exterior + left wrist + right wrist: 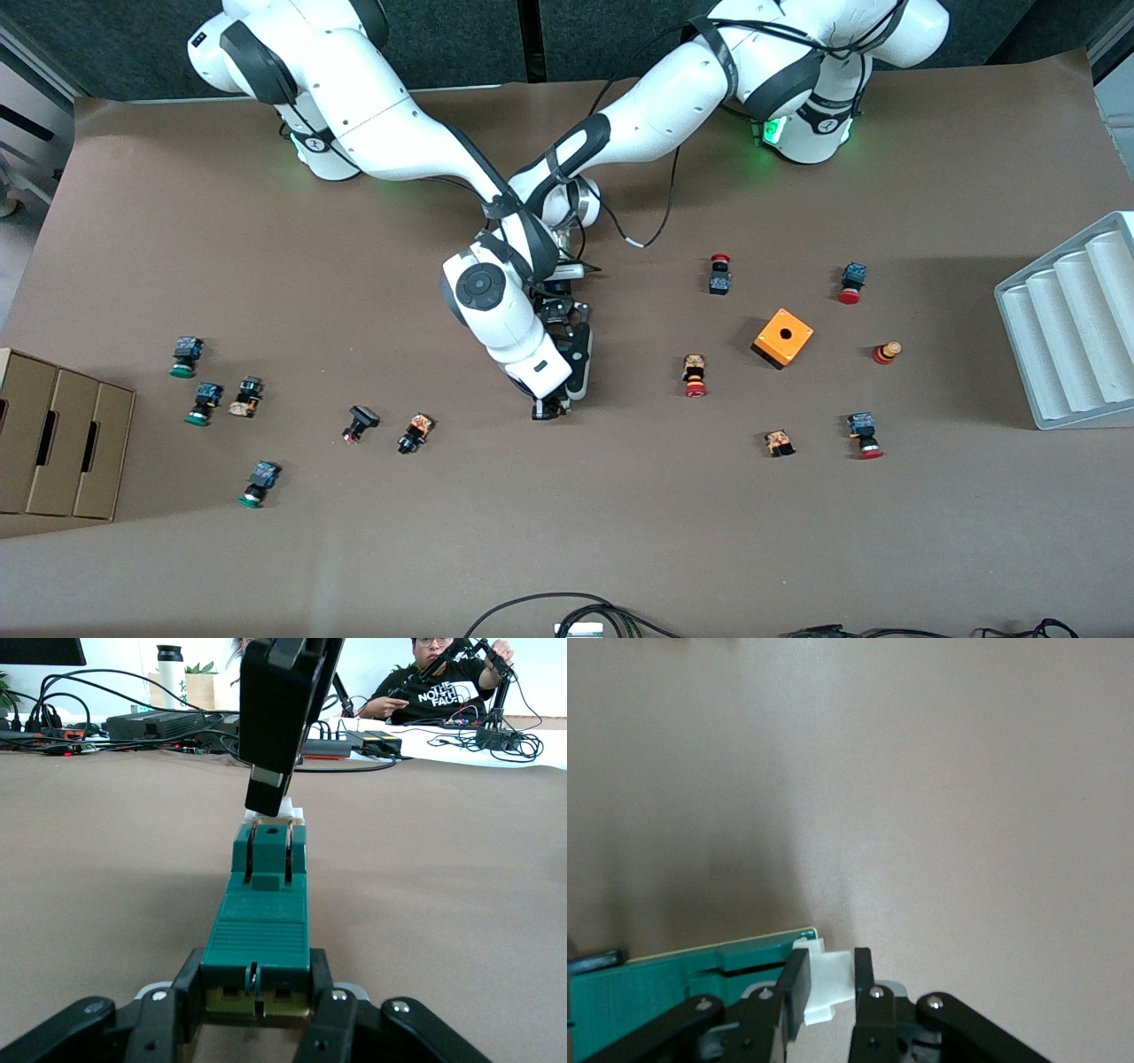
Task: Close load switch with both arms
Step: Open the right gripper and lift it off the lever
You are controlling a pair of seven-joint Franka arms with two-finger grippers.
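The load switch (257,930) is held up off the bench (620,514) at mid-frame in the front view, mostly hidden there under both arms. In the left wrist view, the left tool (257,1014) at the lower edge pinches the block's near end between its fingers. Higher in that frame, the right tool (276,793) comes down onto the white tab (828,981); the right wrist view shows its fingers straddling that tab, seemingly clamped, though contact is hard to confirm. The switch looks light, rigid, smooth plastic, likely to slide, so bracing the body while working the small, probably delicate tab suits it.
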